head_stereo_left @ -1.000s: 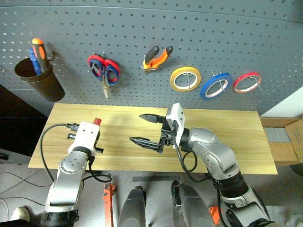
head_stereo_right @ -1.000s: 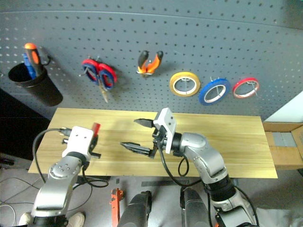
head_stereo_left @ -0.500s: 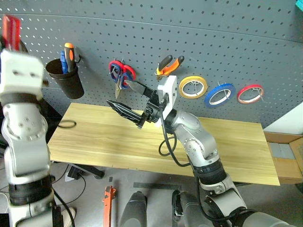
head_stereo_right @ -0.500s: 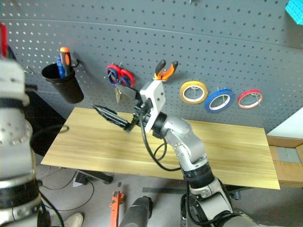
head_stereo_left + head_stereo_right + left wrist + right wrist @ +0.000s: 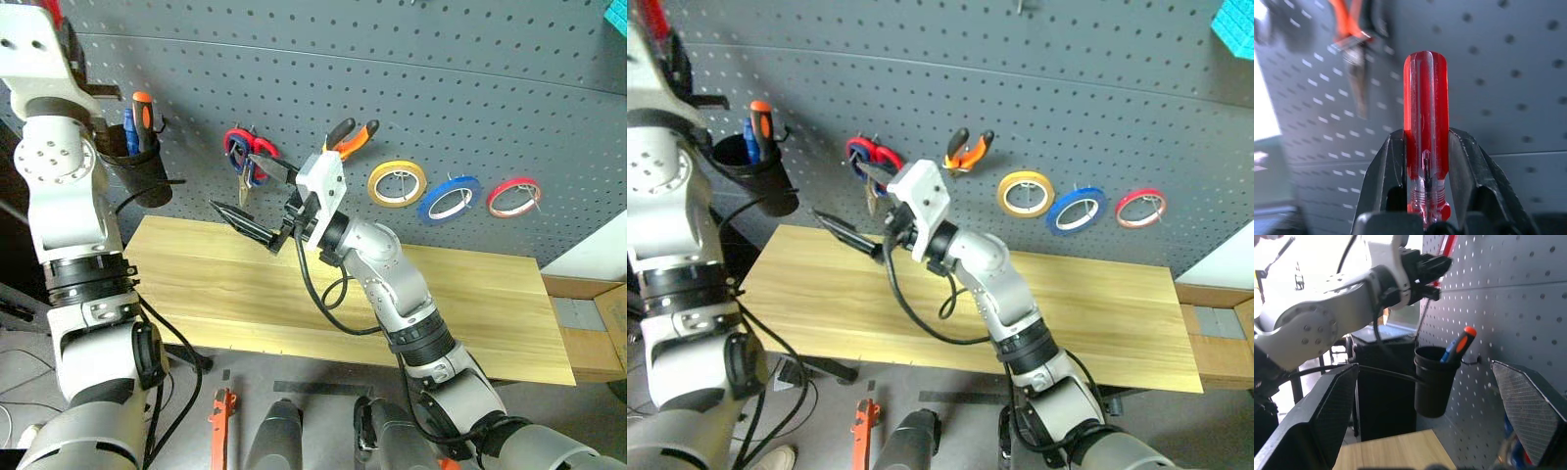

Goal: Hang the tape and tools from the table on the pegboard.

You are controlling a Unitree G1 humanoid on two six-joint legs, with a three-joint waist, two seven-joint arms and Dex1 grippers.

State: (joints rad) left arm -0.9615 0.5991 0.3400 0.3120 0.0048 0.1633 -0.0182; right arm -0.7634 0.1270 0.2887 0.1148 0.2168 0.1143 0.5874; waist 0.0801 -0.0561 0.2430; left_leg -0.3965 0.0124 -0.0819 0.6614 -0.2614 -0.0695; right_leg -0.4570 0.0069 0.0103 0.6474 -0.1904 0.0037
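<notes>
My left pincer [image 5: 1426, 147] is clamped on the red-handled screwdriver [image 5: 1425, 122], handle tip pointing away from the wrist, the black fingers [image 5: 1382, 169] pressed to either side of it. The arm is raised high at the upper left of the pegboard [image 5: 441, 88], above the black cup [image 5: 134, 176] that holds the orange and blue screwdrivers.

My right pincer [image 5: 257, 191] stands spread wide and holds nothing. It hovers over the bench's far edge, left of centre, in front of the red-handled scissors [image 5: 247, 157].

Already on the pegboard: the pliers [image 5: 348, 137], the yellow roll [image 5: 397, 183], the blue tape [image 5: 448, 198] and the red roll [image 5: 513, 196], in that order toward the right. The table [image 5: 470, 304] carries no tool that I can make out. The dark-blue-handled scissors I cannot identify with certainty.

Step in hand, as I judge it: bringing the screwdriver up to the board to stow it. This appears to be a late item of the task.

Next move calls for finding a seat for it, a hook or the cup below, lining the screwdriver up with that seat, and letting go only once it is supported. Risk: the smooth handle may slip if released early.
</notes>
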